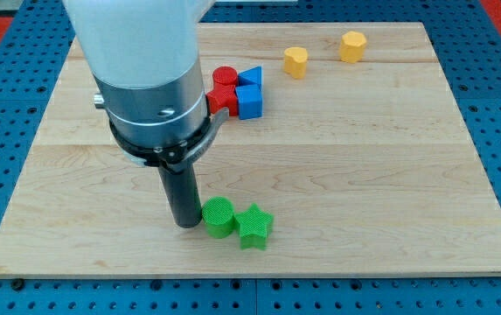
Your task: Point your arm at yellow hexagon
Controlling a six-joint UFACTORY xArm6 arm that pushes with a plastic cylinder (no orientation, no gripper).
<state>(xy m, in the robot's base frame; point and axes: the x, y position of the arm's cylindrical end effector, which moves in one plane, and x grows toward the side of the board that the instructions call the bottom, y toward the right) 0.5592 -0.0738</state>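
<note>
The yellow hexagon (352, 45) lies near the view's top right on the wooden board (364, 175). A yellow heart-shaped block (295, 62) lies just to its left. My tip (186, 225) rests on the board near the view's bottom, far from the hexagon. It stands right against the left side of a green cylinder (218, 217). A green star (254, 226) touches that cylinder on its right.
A cluster sits right of the arm's body near the top: a red cylinder (225, 77), a red block (221, 99) partly hidden by the arm, a blue triangle (252, 76) and a blue cube (249, 101). A blue pegboard (5, 105) surrounds the board.
</note>
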